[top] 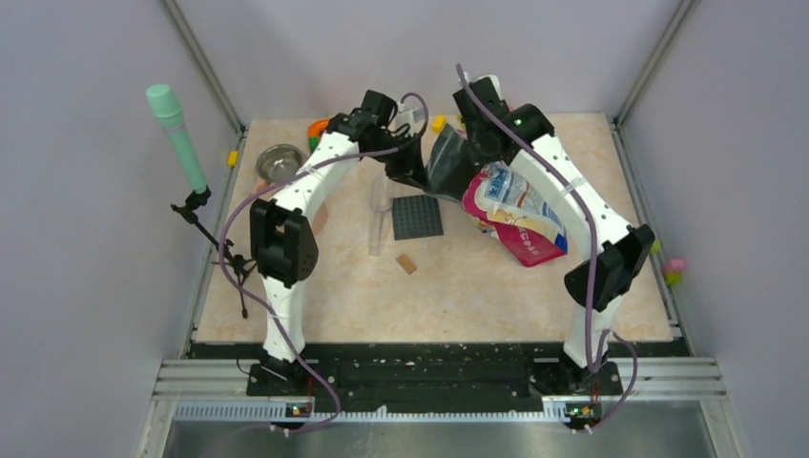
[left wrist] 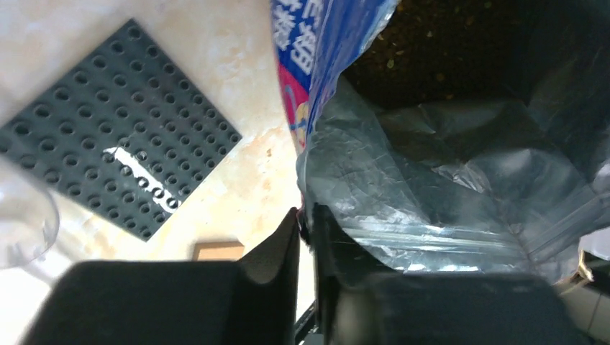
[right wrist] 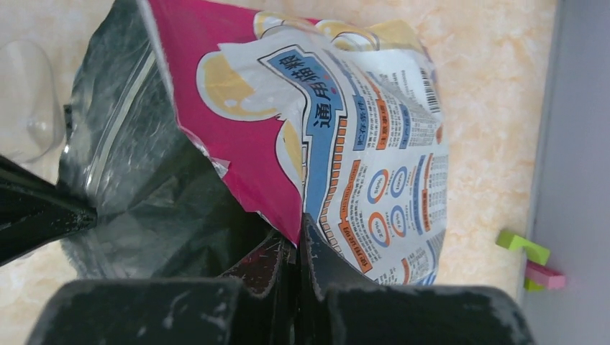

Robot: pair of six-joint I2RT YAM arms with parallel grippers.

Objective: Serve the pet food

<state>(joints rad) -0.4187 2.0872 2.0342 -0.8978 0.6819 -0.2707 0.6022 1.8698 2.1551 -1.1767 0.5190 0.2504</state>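
Observation:
The pink-and-blue pet food bag (top: 515,212) lies at the table's middle right with its mouth held apart, silver lining showing. In the left wrist view, dark-brown pet food (left wrist: 431,43) shows deep inside the bag (left wrist: 316,65). My left gripper (left wrist: 308,224) is shut on the bag's left mouth edge, and it appears from above (top: 418,175) beside the opening. My right gripper (right wrist: 296,236) is shut on the opposite mouth edge of the bag (right wrist: 360,129), seen from above (top: 474,151) behind the mouth.
A metal bowl (top: 279,162) stands at the back left. A clear scoop (top: 380,215), a dark grey studded plate (top: 417,218) and a small tan block (top: 407,263) lie left of the bag. Small toy blocks (top: 320,129) sit along the back edge.

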